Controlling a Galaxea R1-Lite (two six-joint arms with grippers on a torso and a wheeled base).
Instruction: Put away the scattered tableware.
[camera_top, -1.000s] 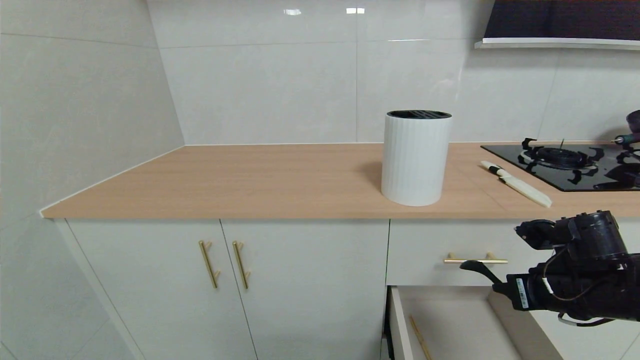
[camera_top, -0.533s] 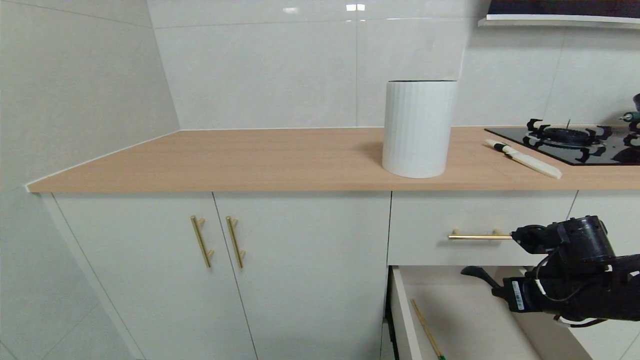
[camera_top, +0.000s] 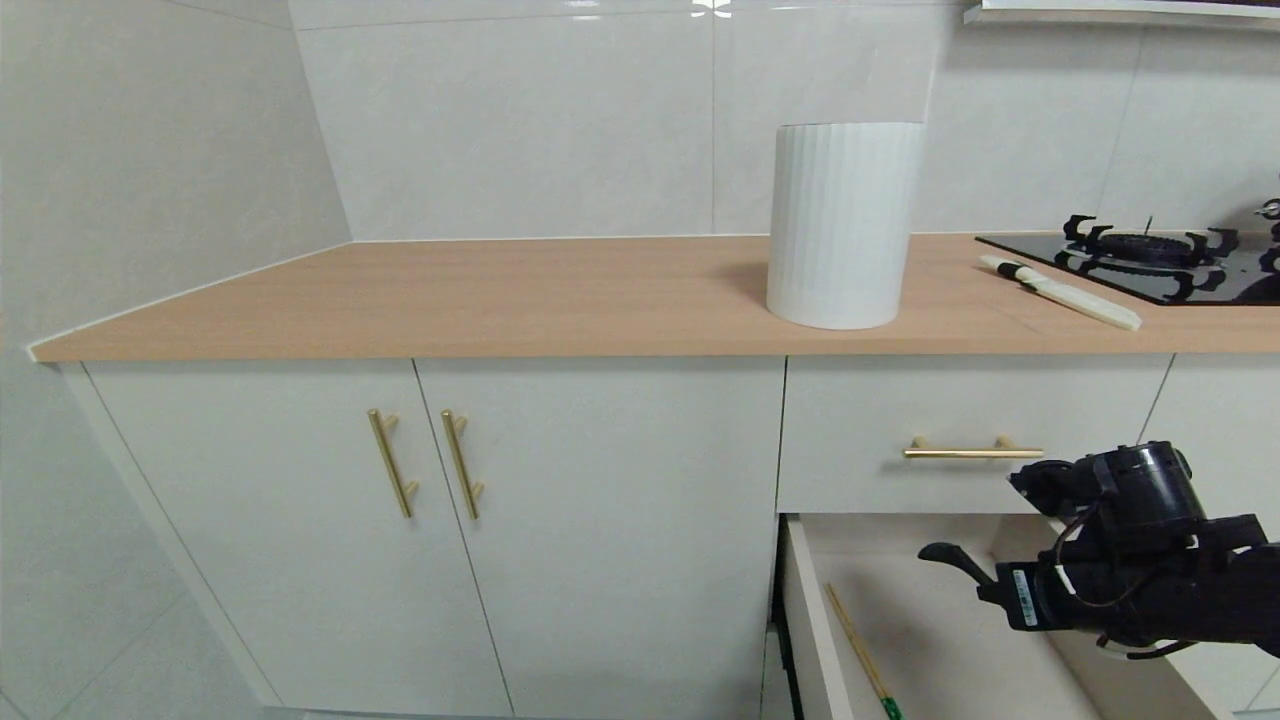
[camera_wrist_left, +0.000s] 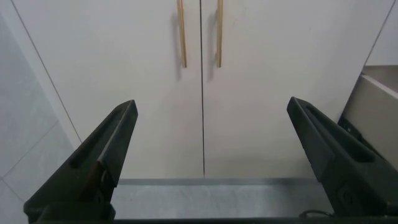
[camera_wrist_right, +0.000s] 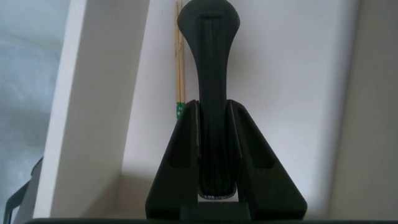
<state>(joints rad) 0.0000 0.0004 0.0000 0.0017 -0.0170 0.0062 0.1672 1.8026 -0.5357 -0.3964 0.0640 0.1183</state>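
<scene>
Right gripper (camera_top: 992, 590), clamped on a black utensil (camera_top: 945, 553), could release high, bouncing it onto chopsticks (camera_top: 854, 645) at eight o'clock.

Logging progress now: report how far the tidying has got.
Done: chopsticks lie in the open drawer. In hand: the right gripper, shut on a black utensil, is over that drawer. Remaining: the knife lies on the countertop beside the stove; the left gripper is open and empty.

Ribbed white holder (camera_top: 843, 225): one. Knife (camera_top: 1060, 291): one. Chopsticks (camera_top: 855, 650): one pair, lower right of the frame. Open drawer (camera_top: 805, 620): one. Cabinet doors (camera_top: 600, 520): two. Brass bar handles (camera_top: 391, 462): three. Gas hob (camera_top: 1180, 282): one.
</scene>
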